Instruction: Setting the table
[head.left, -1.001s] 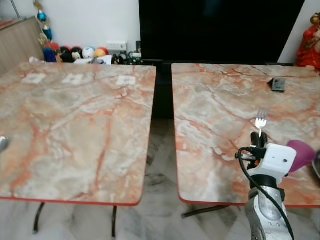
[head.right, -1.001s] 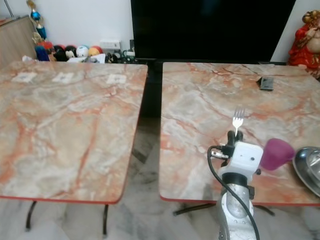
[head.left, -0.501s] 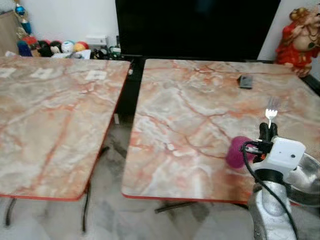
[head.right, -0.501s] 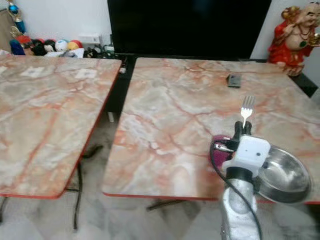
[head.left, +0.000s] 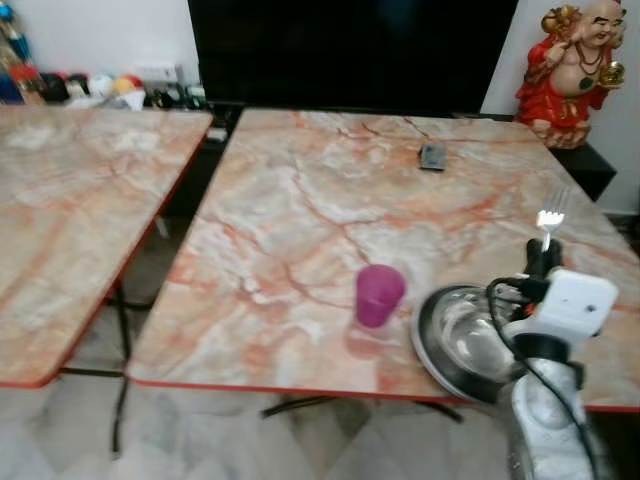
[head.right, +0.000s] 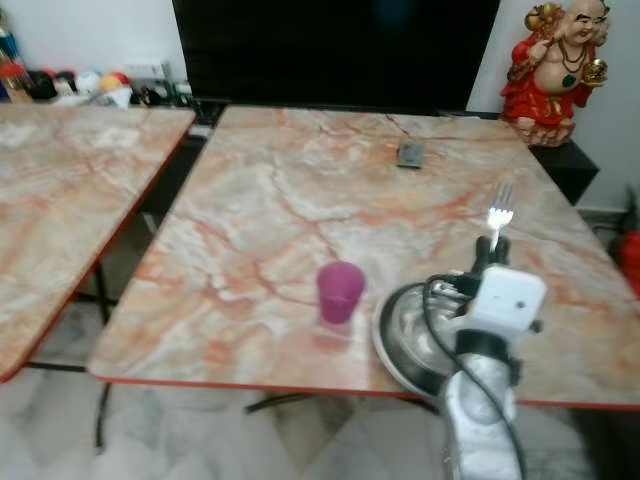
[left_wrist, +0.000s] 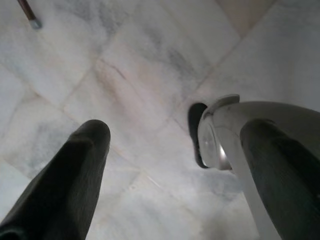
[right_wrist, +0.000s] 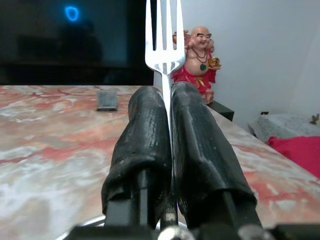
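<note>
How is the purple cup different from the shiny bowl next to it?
The cup is purple, narrow and tall; the bowl is silvery metal, wide and low. The cup stands fully on the table; the bowl sits at the near edge, beside the right gripper holding a fork. Both are upright and look empty.

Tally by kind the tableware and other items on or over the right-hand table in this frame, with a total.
Fork, held nearly level in the right end effector: 1
Steel bowl: 1
Steel plate under the bowl: 1
Purple cup: 1
Small dark device at the far side: 1
Total: 5
</note>
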